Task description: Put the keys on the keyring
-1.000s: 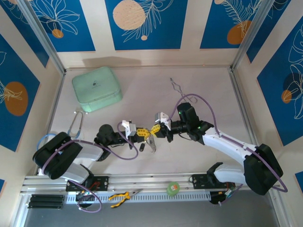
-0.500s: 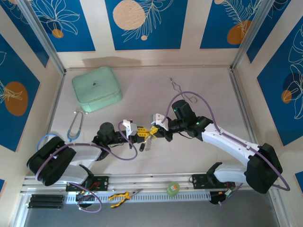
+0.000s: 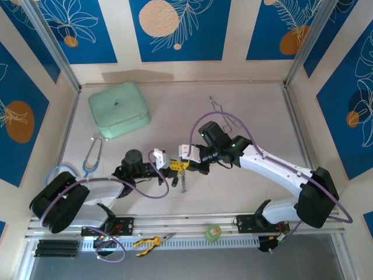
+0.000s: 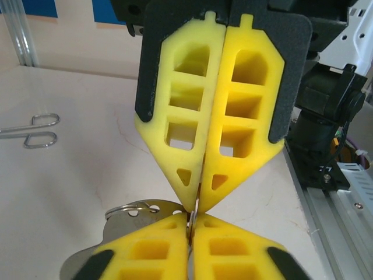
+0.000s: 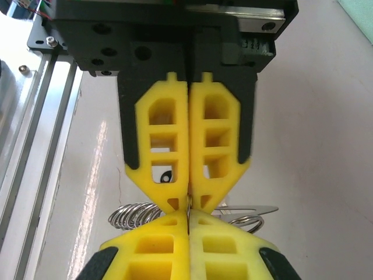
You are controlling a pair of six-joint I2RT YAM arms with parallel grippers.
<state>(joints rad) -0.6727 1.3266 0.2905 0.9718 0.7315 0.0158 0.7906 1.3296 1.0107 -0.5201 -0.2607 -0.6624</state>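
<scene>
Keyring (image 5: 133,216) shows as pale silvery wire coils, bunched just in front of the spot where the two pairs of yellow fingertips meet. A thin metal edge of it sits in the seam between them. The left gripper (image 3: 172,166) and the right gripper (image 3: 182,164) are both clamped tight and pressed tip to tip on that edge, above the middle of the table (image 3: 245,192). In the left wrist view a flat silvery plate (image 4: 143,211) with small holes lies against the wire loop; I cannot tell if it is a key head. A flat silver blade (image 5: 253,209) pokes out toward the far side beside the coils. The short chain (image 3: 183,183) trails from the fingertips toward the arm bases, its long axis running near to far. Forceps (image 3: 220,109) lie well apart at the far side. A mint case (image 3: 119,109) and a stethoscope (image 3: 90,156) sit to the left; nothing crowds the fingertips
</scene>
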